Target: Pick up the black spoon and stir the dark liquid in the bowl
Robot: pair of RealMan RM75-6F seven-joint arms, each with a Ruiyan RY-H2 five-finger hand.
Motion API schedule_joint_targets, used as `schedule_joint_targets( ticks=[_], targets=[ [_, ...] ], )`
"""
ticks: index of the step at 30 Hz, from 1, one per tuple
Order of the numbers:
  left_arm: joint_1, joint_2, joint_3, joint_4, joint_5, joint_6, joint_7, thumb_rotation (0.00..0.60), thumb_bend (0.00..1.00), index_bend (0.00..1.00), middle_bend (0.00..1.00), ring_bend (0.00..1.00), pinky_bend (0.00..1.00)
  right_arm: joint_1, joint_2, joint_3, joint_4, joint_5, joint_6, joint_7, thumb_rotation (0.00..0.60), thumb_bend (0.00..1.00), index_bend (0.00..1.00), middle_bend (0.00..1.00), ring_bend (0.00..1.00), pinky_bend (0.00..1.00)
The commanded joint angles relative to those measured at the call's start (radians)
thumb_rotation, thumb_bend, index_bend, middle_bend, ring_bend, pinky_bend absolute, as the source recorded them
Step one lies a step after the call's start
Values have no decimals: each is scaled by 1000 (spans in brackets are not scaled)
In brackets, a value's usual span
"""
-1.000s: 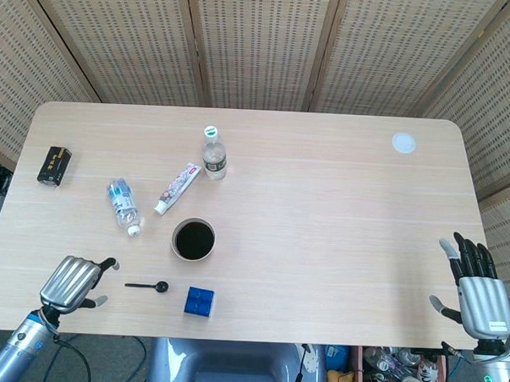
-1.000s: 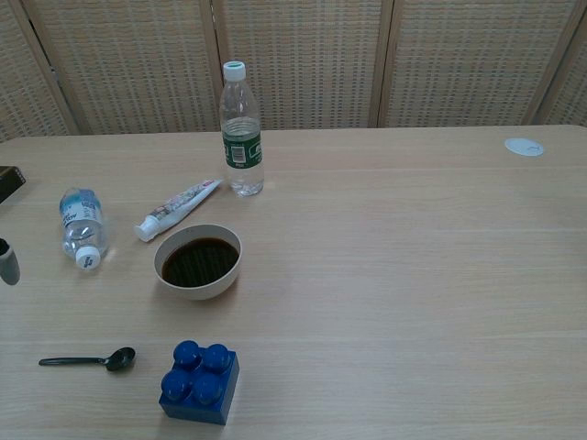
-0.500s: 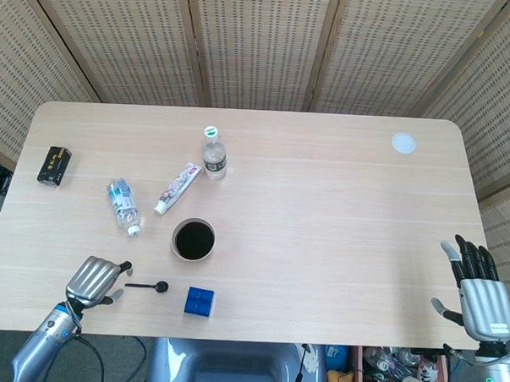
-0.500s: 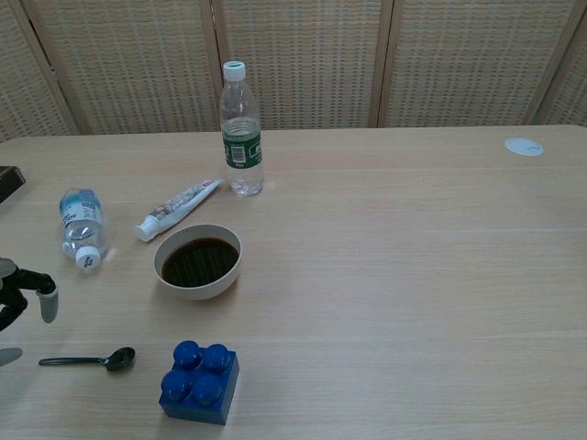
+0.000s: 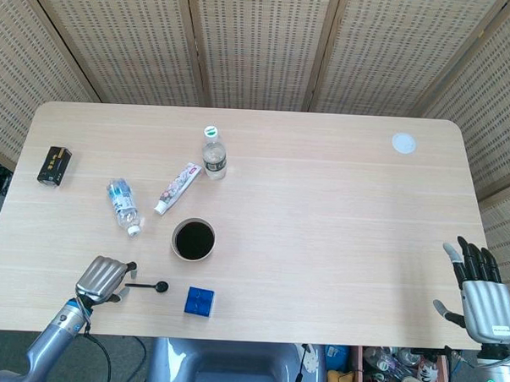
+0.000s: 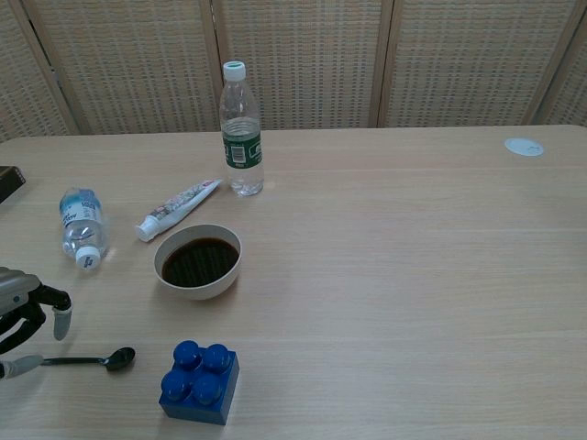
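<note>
Overall, the table [image 5: 337, 245] lay bare across its 3 o'clock half, where the right hand [image 5: 481, 294] hung over the near corner, fingers spread, holding nothing. The bowl [image 6: 198, 261] of dark liquid sat inboard. At its 7 o'clock, the left hand [image 6: 23, 316], fingers parted, reached the handle end of the black spoon [image 6: 92, 359], lying flat.

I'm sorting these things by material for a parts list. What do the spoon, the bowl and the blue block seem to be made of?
Spoon: probably black plastic, thin, with a slight gloss on its scoop.
Bowl: looks like glazed ceramic, off-white and smooth, though plastic is possible.
Blue block: glossy moulded plastic, with round studs on top.
</note>
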Motion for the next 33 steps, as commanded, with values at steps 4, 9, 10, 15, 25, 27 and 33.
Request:
schedule_joint_targets(
  ticks=[4, 9, 10, 15, 25, 27, 33],
  targets=[
    [-6, -25, 2, 24, -21, -11, -1, 600, 351, 481, 791, 772, 749, -2, 3, 0, -3, 3, -2, -2, 600, 146, 90, 46, 0, 0],
    [-9, -39, 1, 38, -33, -14, -5, 600, 352, 501, 799, 773, 750, -4, 3, -1, -4, 6, -3, -3, 600, 146, 90, 46, 0, 0],
    [-9, -42, 1, 42, -36, -15, -7, 600, 352, 502, 800, 774, 751, -4, 4, -2, -4, 7, -3, -3, 600, 146, 90, 46, 0, 0],
    [-10, -55, 3, 56, -46, -14, -8, 600, 351, 503, 802, 775, 756, -6, 5, -1, -3, 12, -4, -3, 600, 146, 91, 46, 0, 0],
    [-20, -75, 1, 74, -71, -25, -2, 600, 351, 503, 802, 775, 757, -7, 5, -1, -1, 20, -12, -2, 600, 146, 91, 46, 0, 0],
    [-23, -79, 2, 76, -77, -28, -2, 600, 352, 503, 802, 775, 757, -8, 6, -1, -1, 21, -12, -1, 600, 146, 91, 46, 0, 0],
    [-29, -87, 2, 82, -89, -36, 0, 600, 352, 506, 802, 775, 757, -11, 6, -1, 0, 25, -12, -2, 600, 146, 90, 46, 0, 0]
  ],
)
